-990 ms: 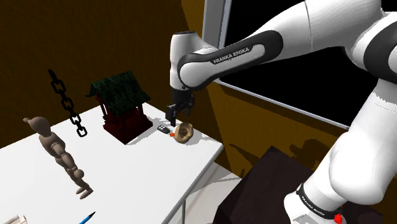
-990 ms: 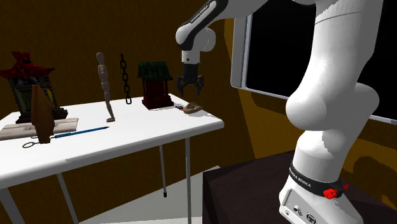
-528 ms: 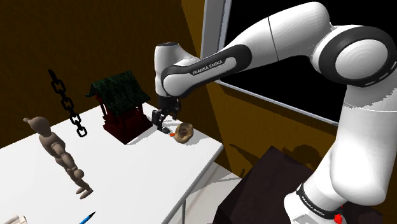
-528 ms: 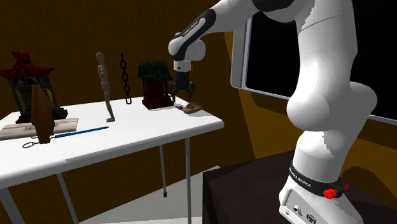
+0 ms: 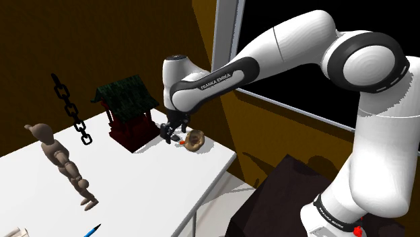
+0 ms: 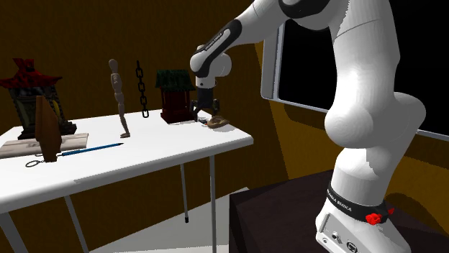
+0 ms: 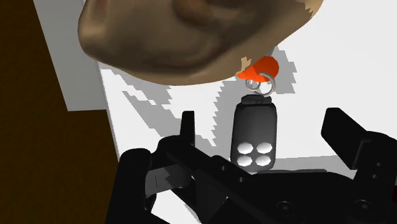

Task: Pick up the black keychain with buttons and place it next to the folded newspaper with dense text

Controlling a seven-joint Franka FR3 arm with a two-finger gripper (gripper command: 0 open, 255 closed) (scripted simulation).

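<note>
The black keychain fob (image 7: 256,135) has several pale round buttons, a metal ring and an orange tag (image 7: 258,68). It lies flat on the white table (image 5: 158,182), close to a brown lumpy object (image 7: 191,32). My gripper (image 7: 264,143) is open and low over the fob; one finger (image 7: 188,127) stands clear of each side of it, touching nothing. In the shoulder view the gripper (image 5: 169,133) hides the fob, with the orange tag (image 5: 182,142) showing beside it. The folded newspaper (image 6: 29,147) lies at the table's far end in the second exterior view.
A dark-roofed model house (image 5: 128,109) stands close behind the gripper, the brown object (image 5: 195,140) just beside it near the table's corner. A black chain (image 5: 71,108), a wooden mannequin (image 5: 64,165), a blue pen (image 6: 90,149) and a lantern (image 6: 32,97) occupy the rest of the table.
The arm has swung toward the model house and dropped. The gripper has come down from above the table to sit around the keychain, fingers still apart.
</note>
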